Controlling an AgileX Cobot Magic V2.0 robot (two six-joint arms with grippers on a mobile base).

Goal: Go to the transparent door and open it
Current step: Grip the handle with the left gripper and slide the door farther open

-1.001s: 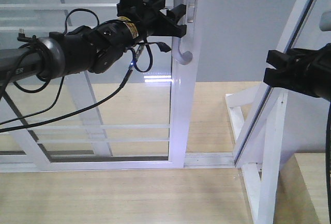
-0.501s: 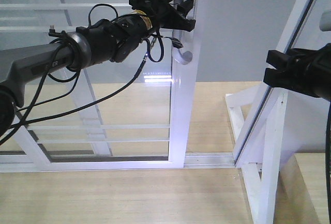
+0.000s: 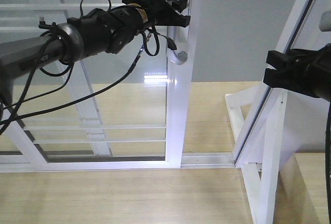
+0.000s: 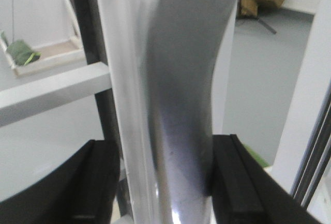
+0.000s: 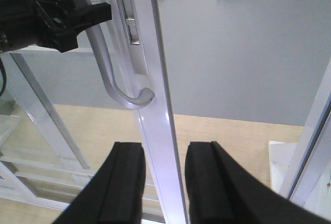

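Note:
The transparent door [image 3: 177, 110] is a white-framed glass panel on a floor track, with a curved grey handle [image 3: 175, 56] on its right upright. My left gripper [image 3: 175, 13] is partway up that handle, partly open around it. In the left wrist view the grey handle [image 4: 181, 105] fills the gap between my black fingers [image 4: 239, 182]. My right gripper [image 3: 273, 74] hangs at the right, open and empty, apart from the door. In the right wrist view its fingers [image 5: 124, 182] frame the door upright [image 5: 158, 131] from a distance, with the handle [image 5: 106, 66] beyond.
A slanted white support brace [image 3: 269, 146] and a second white-framed glass panel [image 3: 302, 17] stand at the right, close to my right arm. The floor track [image 3: 209, 159] runs across the wooden floor. Another barred panel [image 3: 83, 105] lies behind the door.
My left gripper moved sideways with the handle. The door's upright with the handle has shifted a little to the left. My right arm has not moved.

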